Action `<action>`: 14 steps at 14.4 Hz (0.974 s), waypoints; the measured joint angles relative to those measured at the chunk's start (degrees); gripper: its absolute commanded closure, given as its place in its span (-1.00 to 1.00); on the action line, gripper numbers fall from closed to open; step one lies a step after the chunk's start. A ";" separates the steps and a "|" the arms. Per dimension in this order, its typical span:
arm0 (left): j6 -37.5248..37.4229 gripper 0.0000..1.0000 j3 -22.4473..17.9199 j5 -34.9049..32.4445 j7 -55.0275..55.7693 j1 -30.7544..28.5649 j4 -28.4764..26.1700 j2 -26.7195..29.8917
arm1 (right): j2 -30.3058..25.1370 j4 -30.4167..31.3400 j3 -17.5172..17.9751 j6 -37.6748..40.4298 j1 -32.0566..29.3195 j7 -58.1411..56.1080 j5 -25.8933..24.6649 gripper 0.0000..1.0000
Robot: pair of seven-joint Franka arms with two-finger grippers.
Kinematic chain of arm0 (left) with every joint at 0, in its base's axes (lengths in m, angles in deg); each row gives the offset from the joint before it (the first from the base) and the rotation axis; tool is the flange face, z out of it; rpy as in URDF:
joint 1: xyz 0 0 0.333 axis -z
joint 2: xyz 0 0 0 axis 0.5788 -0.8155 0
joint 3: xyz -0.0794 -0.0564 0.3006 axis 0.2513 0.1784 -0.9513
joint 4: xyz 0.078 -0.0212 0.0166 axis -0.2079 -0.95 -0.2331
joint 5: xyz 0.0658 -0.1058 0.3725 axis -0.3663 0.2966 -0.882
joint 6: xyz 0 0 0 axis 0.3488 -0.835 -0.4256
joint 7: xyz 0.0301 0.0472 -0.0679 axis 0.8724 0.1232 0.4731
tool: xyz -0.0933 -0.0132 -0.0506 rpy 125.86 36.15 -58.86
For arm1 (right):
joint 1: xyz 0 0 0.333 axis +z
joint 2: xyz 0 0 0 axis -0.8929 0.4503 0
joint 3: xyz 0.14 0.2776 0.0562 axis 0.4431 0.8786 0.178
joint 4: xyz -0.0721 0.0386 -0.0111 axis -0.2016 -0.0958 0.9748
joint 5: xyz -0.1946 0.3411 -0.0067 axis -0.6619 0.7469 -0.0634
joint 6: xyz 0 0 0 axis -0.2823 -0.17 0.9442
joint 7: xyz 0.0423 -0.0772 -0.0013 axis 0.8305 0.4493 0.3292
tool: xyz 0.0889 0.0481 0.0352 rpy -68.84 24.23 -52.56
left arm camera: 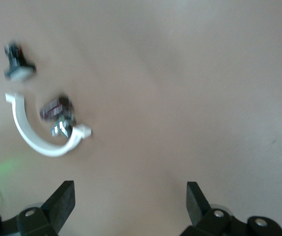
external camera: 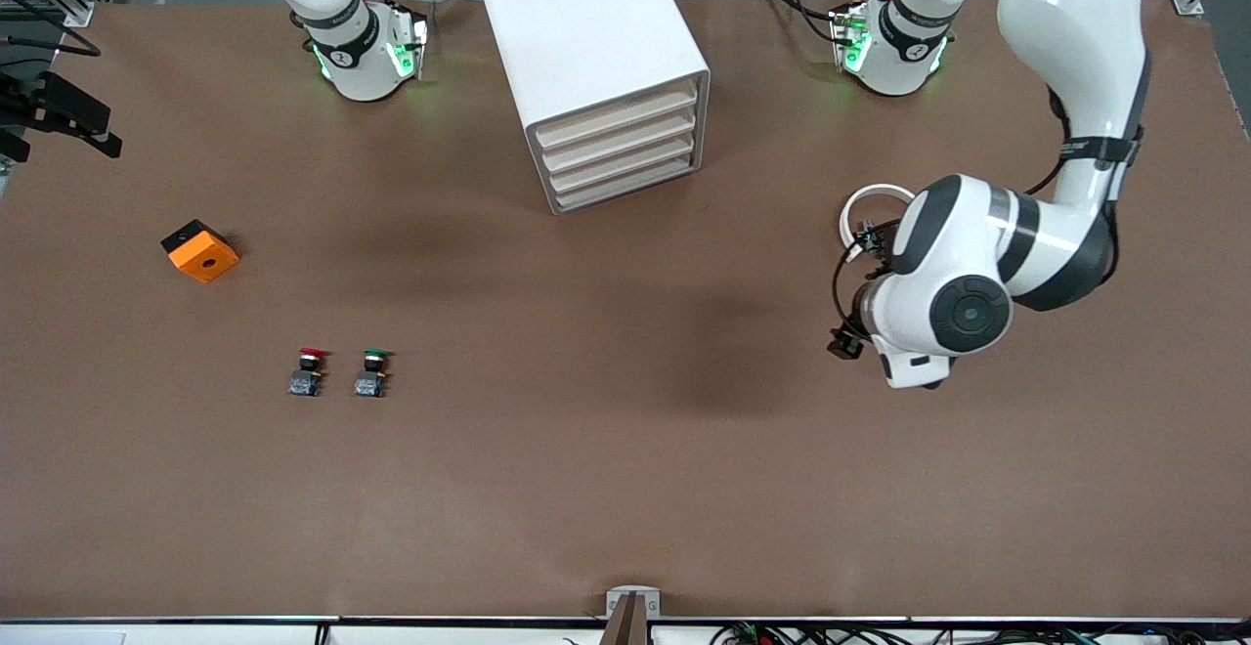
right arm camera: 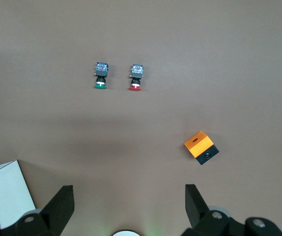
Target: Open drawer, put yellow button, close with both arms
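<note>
One white cabinet (external camera: 586, 29) stands mid-table at the edge by the bases. All four of its drawers are shut, including the top drawer (external camera: 618, 117). Toward the right arm's end lie two buttons, one red-capped (external camera: 309, 372) and one green-capped (external camera: 370, 372), side by side, and one orange block (external camera: 200, 251). The left gripper (left arm camera: 128, 189) hangs open and empty over the table (external camera: 625, 489) by one white curved strip (left arm camera: 30, 137). I cannot tell whether the blurred bits beside the strip include the yellow button. The right gripper (right arm camera: 128, 191) waits high, open and empty.
</note>
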 measured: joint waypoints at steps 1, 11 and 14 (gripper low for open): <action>-0.04 -1.00 -0.03 -0.86 -2.93 -0.88 0.44 0.60 | -0.18 0.16 -0.04 -0.23 0.02 0.01 0.04 -1.00; -0.75 -1.00 -0.08 -1.45 -39.85 -12.21 2.51 12.70 | -1.69 1.66 -1.56 -0.69 0.00 1.64 1.44 -1.00; -2.88 -1.00 -0.05 -0.70 -47.97 -14.21 2.51 17.25 | -1.93 1.83 -1.88 -0.68 0.00 3.37 1.98 -1.00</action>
